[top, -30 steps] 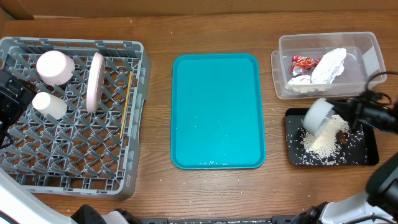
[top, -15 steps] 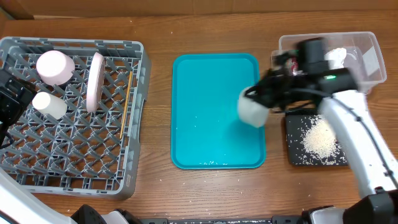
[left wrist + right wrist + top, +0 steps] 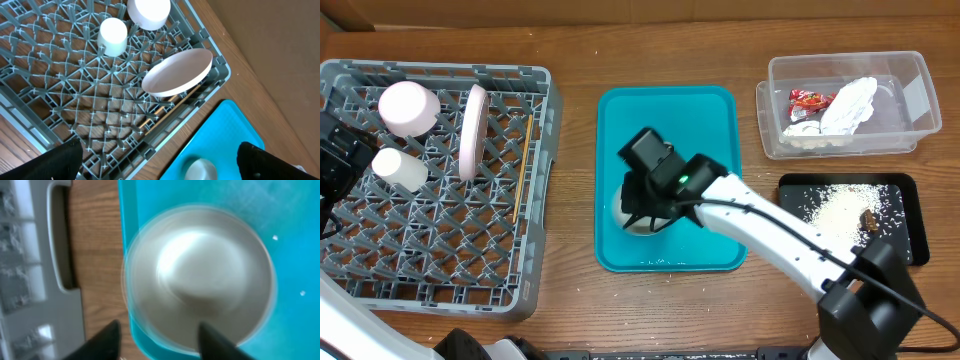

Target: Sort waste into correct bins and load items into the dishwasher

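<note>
- Dish rack (image 3: 440, 290): grey, lattice grid floor.
- Serving tray (image 3: 670, 120): plain teal.
- Shallow tray (image 3: 905, 250): black, speckled with white rice (image 3: 840, 208).
- Tub (image 3: 925, 100): clear; wrapper (image 3: 810, 99) shiny red, napkin (image 3: 850, 105) white.
- Plate (image 3: 473, 130): pale pink.
- Bowl (image 3: 200, 275): white.
- Table (image 3: 575, 200): brown wood grain.

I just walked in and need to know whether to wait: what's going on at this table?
The right gripper is letting go of the white bowl on the teal tray, at the edge nearest the grey rack. The rice lies in the black tray; the red wrapper and napkin are in the clear tub. The grey rack holds a plate, a cup, a small dish and chopsticks. The left gripper hangs open above it.
</note>
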Controlling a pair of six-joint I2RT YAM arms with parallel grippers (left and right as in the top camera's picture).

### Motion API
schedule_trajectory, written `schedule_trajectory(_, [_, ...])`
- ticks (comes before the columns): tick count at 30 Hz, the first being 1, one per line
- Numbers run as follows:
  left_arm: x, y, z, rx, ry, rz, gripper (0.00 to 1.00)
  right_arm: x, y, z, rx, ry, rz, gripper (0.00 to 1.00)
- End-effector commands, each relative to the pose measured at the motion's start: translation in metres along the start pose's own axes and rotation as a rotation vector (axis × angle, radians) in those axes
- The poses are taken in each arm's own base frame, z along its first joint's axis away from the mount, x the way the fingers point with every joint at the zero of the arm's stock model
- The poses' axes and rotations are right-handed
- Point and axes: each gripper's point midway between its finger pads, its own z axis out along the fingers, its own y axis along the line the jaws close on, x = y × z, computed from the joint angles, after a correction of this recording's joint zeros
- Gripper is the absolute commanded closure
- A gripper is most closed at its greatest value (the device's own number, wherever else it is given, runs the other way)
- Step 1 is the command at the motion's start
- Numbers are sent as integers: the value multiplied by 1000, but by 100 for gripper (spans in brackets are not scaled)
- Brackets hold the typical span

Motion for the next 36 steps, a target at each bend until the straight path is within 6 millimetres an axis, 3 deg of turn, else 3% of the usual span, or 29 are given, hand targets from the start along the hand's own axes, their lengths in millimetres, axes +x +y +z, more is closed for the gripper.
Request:
schedule_trajectory(1, [0,-1,1,8,6,-12,0,-16,-2,-9,40,-84,-4,32])
schedule_trajectory(6, [0,-1,1,8,6,-12,0,-42,-4,-45,60,-102,-3,19])
schedule_trajectory(10, [0,-1,1,8,6,-12,0,-80,-25,-92,114,-155,80,5])
schedule_trajectory(13, [0,-1,1,8,6,-12,0,-114,-56,-133,164,-219,179,0])
schedule_trajectory(16, [0,-1,1,8,6,-12,0,-148,-104,-179,203,-287,326,0])
schedule_trajectory(19, [0,0,2,7,6,-12,0,-166,-155,-209,247,-327,462,0])
schedule_trajectory(24, [0,0,2,7,6,-12,0,-177,-237,-234,320,-361,666,0])
schedule_trajectory(27, [0,-1,2,7,6,-12,0,-184,-270,-246,335,-401,748,0])
schedule_trajectory(32, [0,-1,2,9,7,-15,0,-182,-306,-261,360,-431,838,0])
schedule_trajectory(36, [5,-17,1,101,37,-74,0,-181,-320,-267,369,-442,874,0])
